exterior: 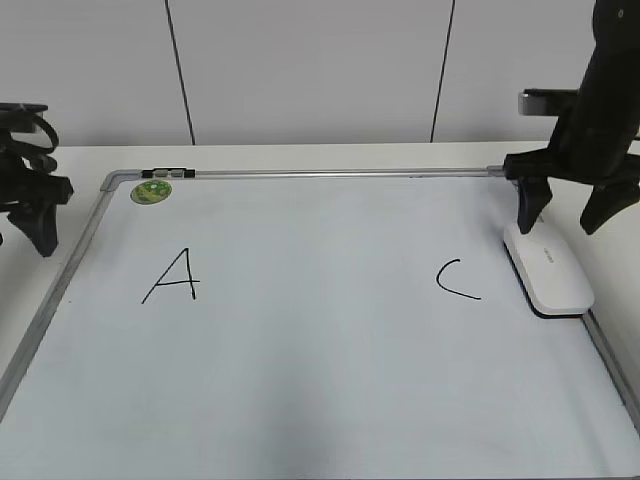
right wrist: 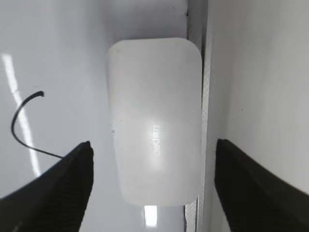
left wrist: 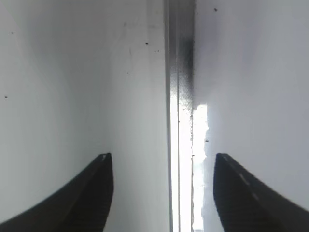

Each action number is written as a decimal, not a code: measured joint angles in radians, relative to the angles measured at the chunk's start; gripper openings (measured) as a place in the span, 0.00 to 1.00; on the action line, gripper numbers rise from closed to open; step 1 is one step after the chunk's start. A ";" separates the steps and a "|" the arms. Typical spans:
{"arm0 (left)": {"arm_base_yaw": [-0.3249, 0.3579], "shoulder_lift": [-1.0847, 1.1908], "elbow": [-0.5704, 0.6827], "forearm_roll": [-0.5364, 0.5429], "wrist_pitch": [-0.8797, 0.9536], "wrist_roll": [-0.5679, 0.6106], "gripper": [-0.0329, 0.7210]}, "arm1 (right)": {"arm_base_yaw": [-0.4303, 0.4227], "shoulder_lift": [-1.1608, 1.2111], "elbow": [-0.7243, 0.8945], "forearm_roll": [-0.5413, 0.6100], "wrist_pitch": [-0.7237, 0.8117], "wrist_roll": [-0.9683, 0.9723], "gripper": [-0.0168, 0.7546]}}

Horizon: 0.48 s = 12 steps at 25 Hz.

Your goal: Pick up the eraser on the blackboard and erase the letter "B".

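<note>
The white eraser (exterior: 548, 266) lies flat on the blackboard (exterior: 320, 400) at its right edge; it also shows in the right wrist view (right wrist: 153, 145). My right gripper (exterior: 565, 215) hangs open just above the eraser, one finger on each side of it (right wrist: 153, 145), not touching it. My left gripper (exterior: 20, 235) is open and empty, off the board's left side, over the grey frame (left wrist: 179, 96). A black "A" (exterior: 173, 276) and a black "C" (exterior: 455, 279) are on the board. No letter "B" shows between them.
A round green magnet (exterior: 152, 191) sits at the board's top left corner beside a small clip on the frame. The board's right frame rail (right wrist: 197, 72) runs right next to the eraser. The white table (exterior: 330, 155) lies beyond the board.
</note>
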 joint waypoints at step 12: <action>-0.004 -0.426 0.355 0.012 -0.129 -0.003 0.70 | 0.164 -0.421 0.378 -0.071 -0.109 0.033 0.77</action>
